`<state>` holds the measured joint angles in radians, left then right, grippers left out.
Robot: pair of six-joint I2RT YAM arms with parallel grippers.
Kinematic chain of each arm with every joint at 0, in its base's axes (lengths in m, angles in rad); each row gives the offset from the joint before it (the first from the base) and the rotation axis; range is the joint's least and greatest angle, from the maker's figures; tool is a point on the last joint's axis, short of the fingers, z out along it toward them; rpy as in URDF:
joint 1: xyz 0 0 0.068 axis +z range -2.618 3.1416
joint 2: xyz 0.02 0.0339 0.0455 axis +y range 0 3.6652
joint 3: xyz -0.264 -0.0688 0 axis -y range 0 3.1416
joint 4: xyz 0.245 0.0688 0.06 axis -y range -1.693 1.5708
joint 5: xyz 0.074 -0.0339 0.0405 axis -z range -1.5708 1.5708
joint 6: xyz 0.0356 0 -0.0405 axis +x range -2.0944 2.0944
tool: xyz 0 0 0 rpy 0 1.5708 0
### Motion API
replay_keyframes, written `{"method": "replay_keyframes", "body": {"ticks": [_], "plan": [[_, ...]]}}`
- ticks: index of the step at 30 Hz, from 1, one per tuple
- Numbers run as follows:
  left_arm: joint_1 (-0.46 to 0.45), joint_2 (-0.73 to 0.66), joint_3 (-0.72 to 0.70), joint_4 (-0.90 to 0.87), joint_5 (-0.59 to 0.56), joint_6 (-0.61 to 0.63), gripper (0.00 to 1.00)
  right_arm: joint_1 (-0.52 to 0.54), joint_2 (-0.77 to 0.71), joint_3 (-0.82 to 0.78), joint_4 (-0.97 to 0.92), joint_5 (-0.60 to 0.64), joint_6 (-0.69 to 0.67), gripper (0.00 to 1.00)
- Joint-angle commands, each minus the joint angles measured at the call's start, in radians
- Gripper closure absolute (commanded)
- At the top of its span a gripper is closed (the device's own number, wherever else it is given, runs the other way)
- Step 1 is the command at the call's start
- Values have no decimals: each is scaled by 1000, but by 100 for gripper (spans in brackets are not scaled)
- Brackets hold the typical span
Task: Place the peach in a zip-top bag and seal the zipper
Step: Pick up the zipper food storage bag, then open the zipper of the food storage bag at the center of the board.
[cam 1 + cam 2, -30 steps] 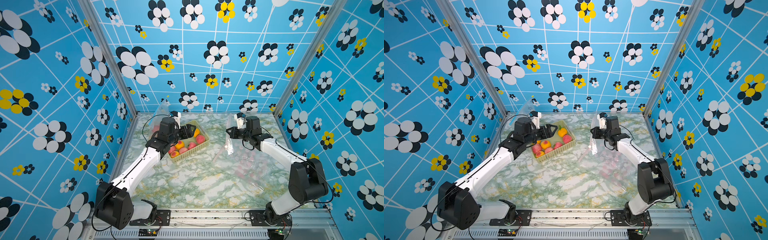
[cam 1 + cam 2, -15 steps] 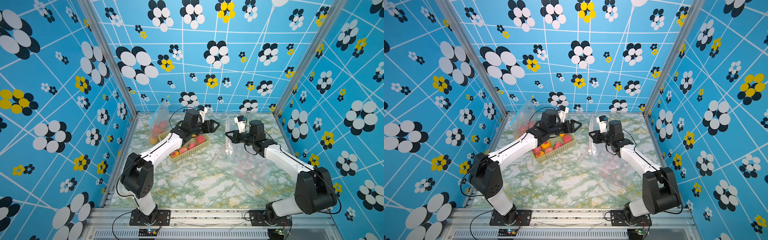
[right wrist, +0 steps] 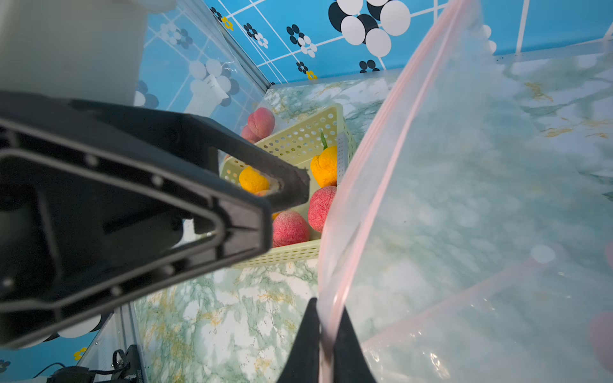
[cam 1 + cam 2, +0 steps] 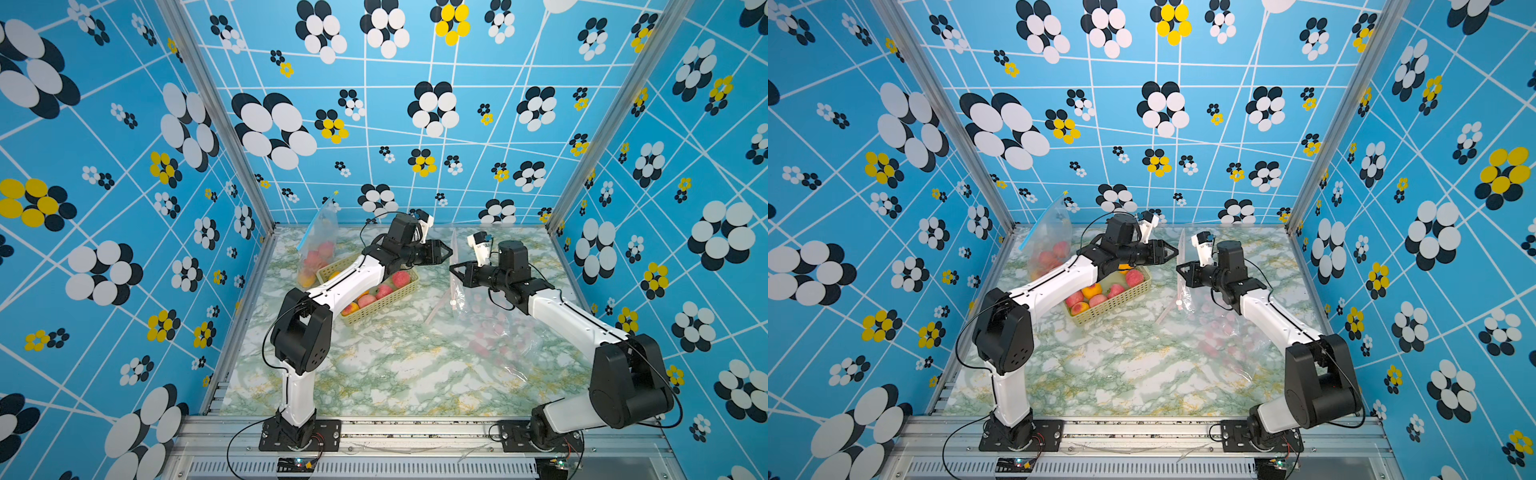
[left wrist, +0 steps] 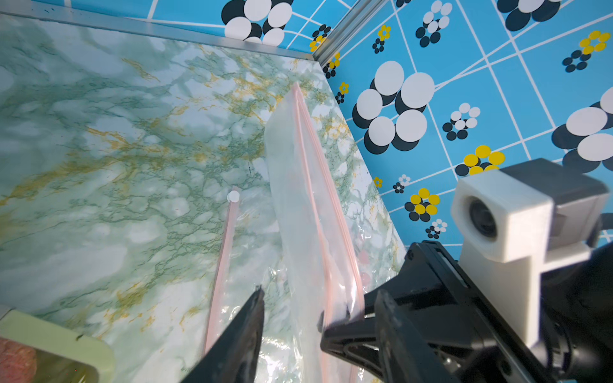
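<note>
So the left arm (image 4: 353, 276) is stretched low over the basket (image 4: 382, 306) toward the middle of the desk (image 4: 395, 374), and the right arm (image 4: 569, 320) is reached in from the other side to meet it. The right jaws are pinched shut on the pink zipper strip of the zip-top bag (image 5: 308, 205), which is held up on edge. The left jaws are seen roughly half open, with that raised strip just beyond their tips. The peaches (image 3: 290, 228) are parked in the basket.

The left gripper (image 4: 449, 252) has swung off the basket (image 4: 374, 309) and across to the raised rim of the zip-top bag (image 5: 308, 215). The left arm (image 4: 349, 278) has stretched out toward the middle of the desk. The jaws have narrowed and are now just short of that rim.
</note>
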<state>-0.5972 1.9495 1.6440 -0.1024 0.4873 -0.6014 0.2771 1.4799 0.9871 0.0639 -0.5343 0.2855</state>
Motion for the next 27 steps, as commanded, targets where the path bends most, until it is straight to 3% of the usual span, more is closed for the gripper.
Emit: {"method": "replay_keyframes", "body": {"ticks": [1,7,8,12,20,24,27], "plan": [[-3,35,48,-32,27,13,50,10,-17,-5,-2,-22,-21,88],[-2,62,62,-1,60,-19,56,19,-9,7,-21,-19,-30,88],[-3,66,62,2,64,-24,60,20,-8,9,-25,-19,-32,88],[-3,74,61,17,82,-37,61,24,-3,15,-36,-15,-36,88],[-3,83,61,19,88,-48,91,30,-5,22,-45,7,-37,88],[-3,80,60,18,82,-44,98,32,-15,25,-81,41,-37,85],[-2,66,54,-4,63,-23,100,41,-29,40,-144,121,-28,78]]}}
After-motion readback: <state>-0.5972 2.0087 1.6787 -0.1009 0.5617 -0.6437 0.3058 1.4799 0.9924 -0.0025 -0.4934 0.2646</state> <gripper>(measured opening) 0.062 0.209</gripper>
